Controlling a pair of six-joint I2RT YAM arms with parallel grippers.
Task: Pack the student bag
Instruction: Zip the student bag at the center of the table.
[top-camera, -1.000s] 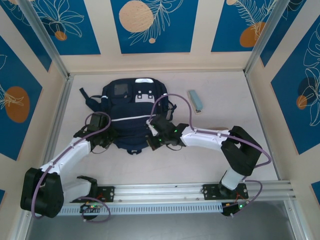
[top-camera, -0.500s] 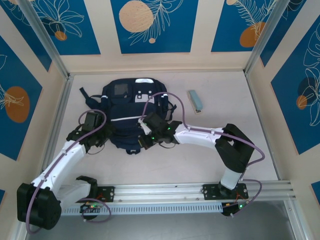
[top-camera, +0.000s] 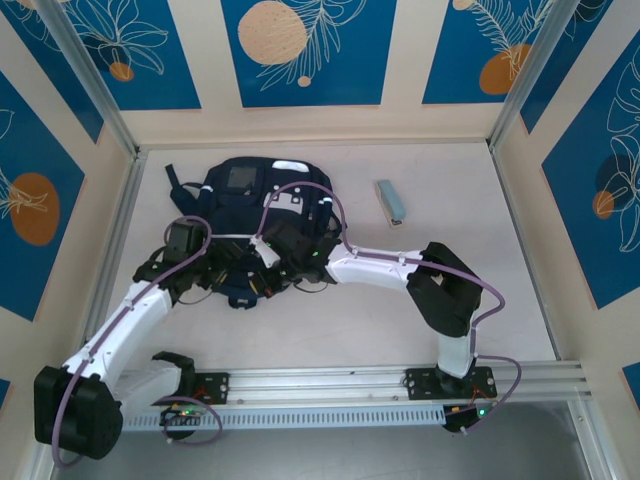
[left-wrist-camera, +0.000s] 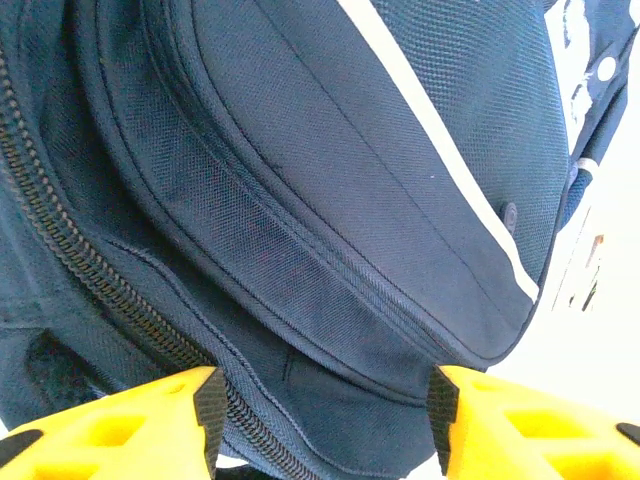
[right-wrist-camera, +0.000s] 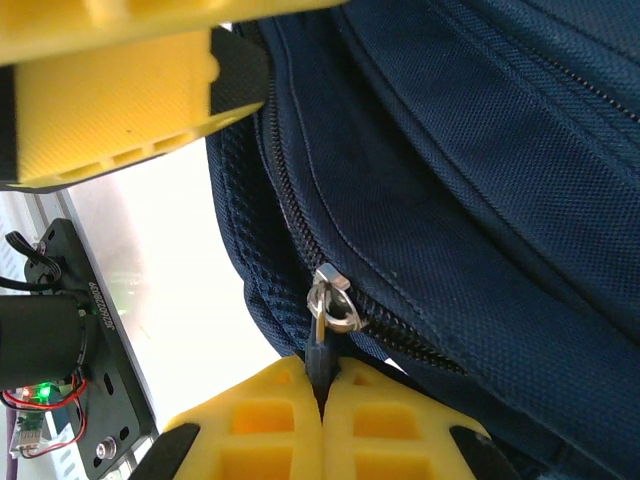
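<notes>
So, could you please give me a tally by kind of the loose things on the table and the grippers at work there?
backpack: 1
small blue-grey block: 1
grippers: 2 (left gripper open by the bag, right gripper shut on the zipper pull)
Total: 4
</notes>
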